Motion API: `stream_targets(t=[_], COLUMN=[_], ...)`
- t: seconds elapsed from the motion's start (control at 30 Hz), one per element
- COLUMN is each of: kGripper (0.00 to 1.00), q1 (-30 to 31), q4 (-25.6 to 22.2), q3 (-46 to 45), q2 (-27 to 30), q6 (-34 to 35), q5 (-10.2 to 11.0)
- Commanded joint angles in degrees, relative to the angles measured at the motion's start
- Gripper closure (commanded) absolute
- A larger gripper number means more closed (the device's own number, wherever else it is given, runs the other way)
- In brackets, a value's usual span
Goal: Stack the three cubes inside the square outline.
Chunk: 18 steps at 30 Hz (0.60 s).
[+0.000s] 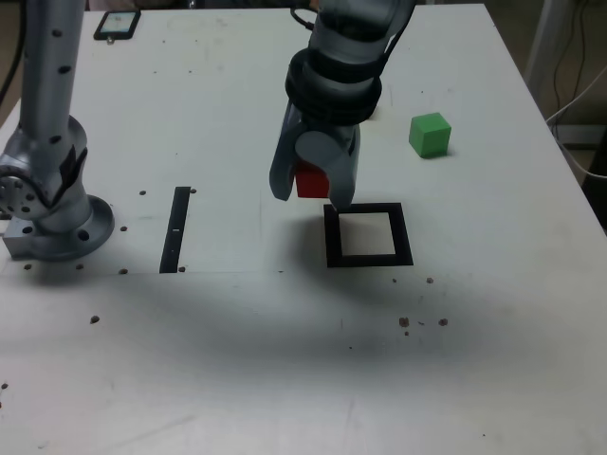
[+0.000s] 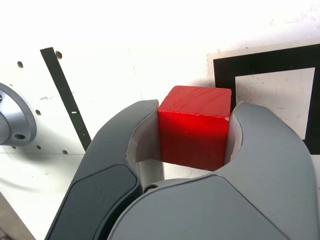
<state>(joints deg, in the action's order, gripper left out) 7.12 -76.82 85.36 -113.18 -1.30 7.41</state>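
Surface: a white tabletop [image 1: 493, 341], lightly speckled, with small holes near the arm's base [image 1: 52, 223] at the exterior view's left. Fixed marks: a thin black strip [image 1: 176, 229] left of centre; the square outline [image 1: 368, 235], black frame with a pale centre, right of centre, nothing inside it. Item one: the red cube [image 1: 309, 180], clamped between the two jaws of the gripper [image 2: 195, 150], held clear of the table just left of and slightly beyond the outline's far-left corner as the exterior view shows it. Item two: the green cube [image 1: 430, 134], resting on the table farther back and to the right, well apart from the outline. Item three: a reddish-brown cube, partly visible just behind the gripper in the exterior view. Sundry: a dark phone-like object [image 1: 117, 24] at the far left edge. Step in hand, by judgement: carrying the first cube to the outline. Next move calls for shifting the cube over the pale centre, lowering it square to the frame, then releasing.
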Motion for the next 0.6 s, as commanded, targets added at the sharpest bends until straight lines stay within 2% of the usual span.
stream_targets(t=[0.0,0.13,0.57], kGripper=[0.73,0.8,0.81], q1=[1.21,2.91,4.22], q4=[-0.12,0.1,-0.65], q3=[0.23,0.55,5.86], q2=[0.35,0.64,-3.07], q6=[0.29,1.67,1.62], q5=[0.3,-0.07,-1.91])
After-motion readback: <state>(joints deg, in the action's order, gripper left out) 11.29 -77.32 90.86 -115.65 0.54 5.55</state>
